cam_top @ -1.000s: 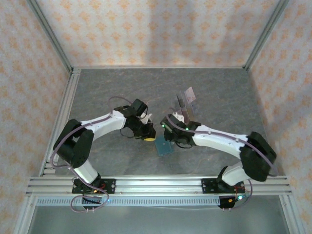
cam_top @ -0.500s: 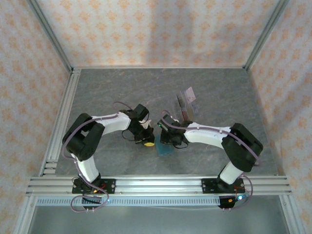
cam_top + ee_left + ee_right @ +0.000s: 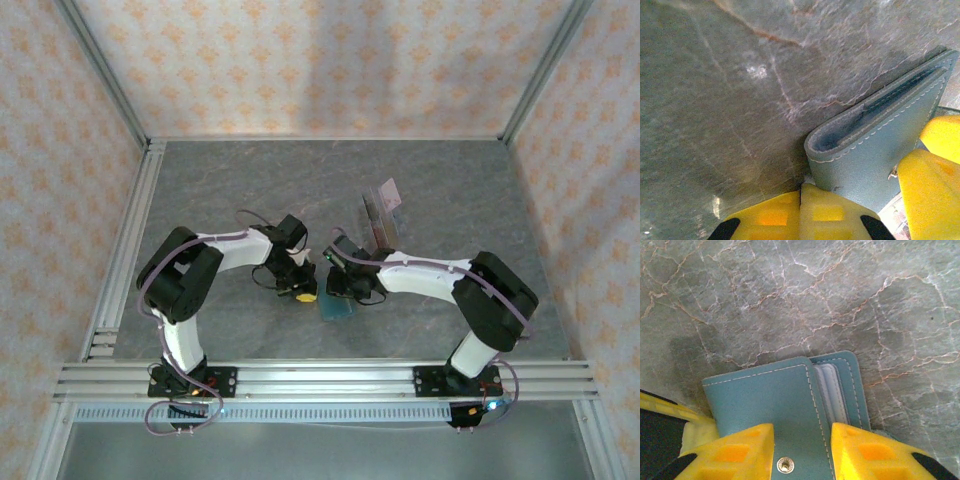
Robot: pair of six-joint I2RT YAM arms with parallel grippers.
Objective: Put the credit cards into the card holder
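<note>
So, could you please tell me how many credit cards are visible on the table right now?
2: a pinkish-mauve plastic card and a darker greyish card beside it, standing together just beyond the teal folding wallet. Others may be hidden.
</note>
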